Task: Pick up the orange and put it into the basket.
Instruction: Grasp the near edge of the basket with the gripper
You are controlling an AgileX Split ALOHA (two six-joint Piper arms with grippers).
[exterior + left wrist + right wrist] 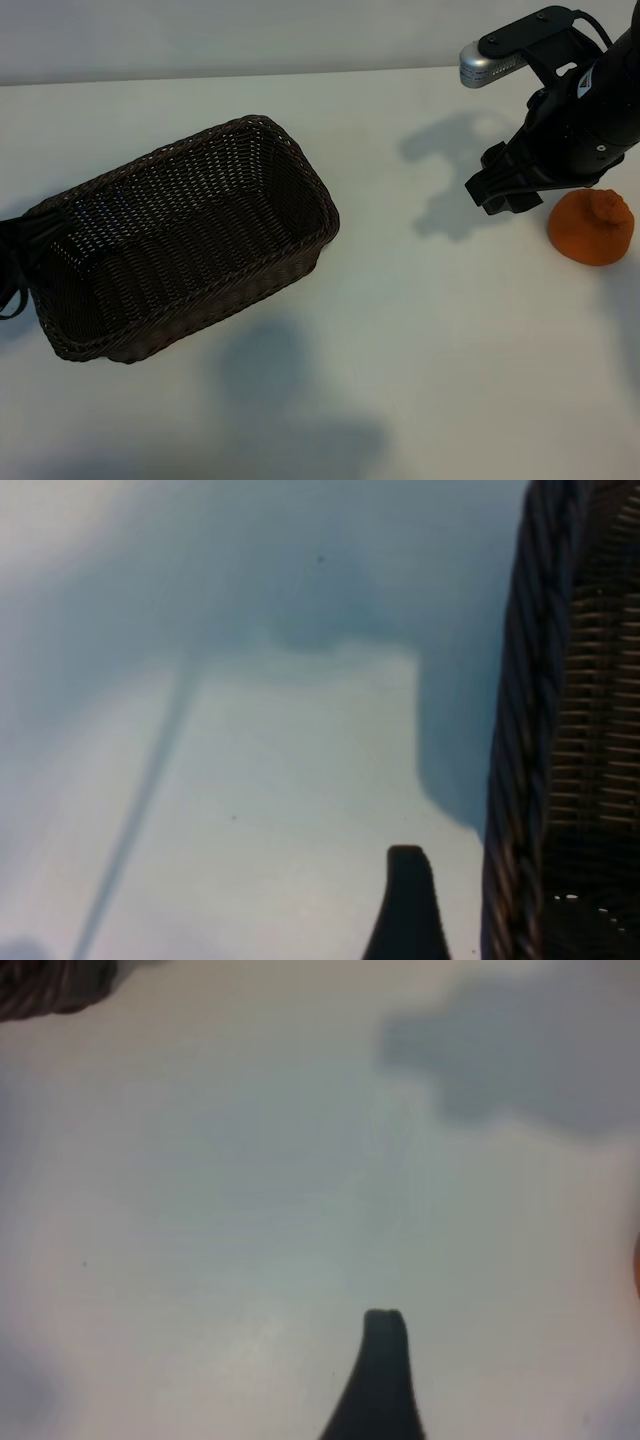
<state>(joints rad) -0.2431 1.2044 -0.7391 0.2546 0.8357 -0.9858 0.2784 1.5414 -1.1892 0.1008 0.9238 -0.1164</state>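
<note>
Approach step, nothing grasped yet. Right gripper (503,196) jaws released, empty, hanging just beside orange (592,228) on tabletop (420,330). Basket (300,185) well apart from those jaws. Left gripper (408,905) near basket wall, apparently released. Next: centre over orange, descend, clench.

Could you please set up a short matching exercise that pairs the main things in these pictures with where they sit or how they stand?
Things:
1. round orange fruit with a knobby bump
2. dark brown woven wicker basket
3. right arm's black pincer

Places or states:
A. on the table's left part, holding nothing
B. open, above the table, just left of the fruit
C. on the table at the far right edge

Pairs: 1-C, 2-A, 3-B
</note>
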